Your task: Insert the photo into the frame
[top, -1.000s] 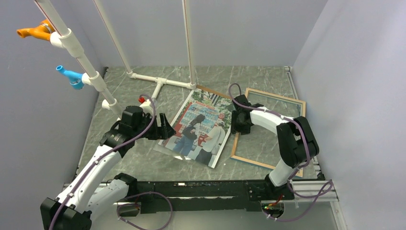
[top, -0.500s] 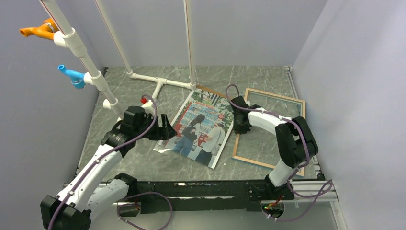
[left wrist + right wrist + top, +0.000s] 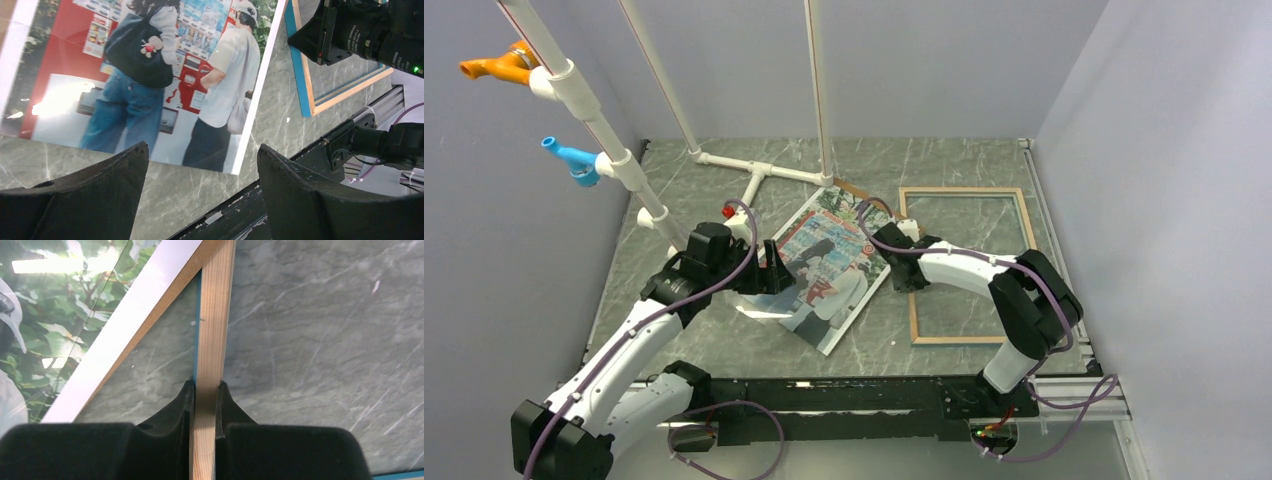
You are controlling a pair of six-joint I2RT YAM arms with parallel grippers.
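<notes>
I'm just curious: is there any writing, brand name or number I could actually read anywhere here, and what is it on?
Nothing here can be read.
On the photo: the vending machines pictured in it carry small stickers and panels of print, all too small and blurred to read.
On the frame: no lettering shows.

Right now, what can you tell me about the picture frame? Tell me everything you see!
The frame is a big, thin rectangle lying flat on the grey marbled table, on the right side. Its top face looks like light wood, with bright blue along the edges. You can see the table through its middle. Nothing is inside it yet. The right hand is pinching its left rail, close to a corner of the photo.
</notes>
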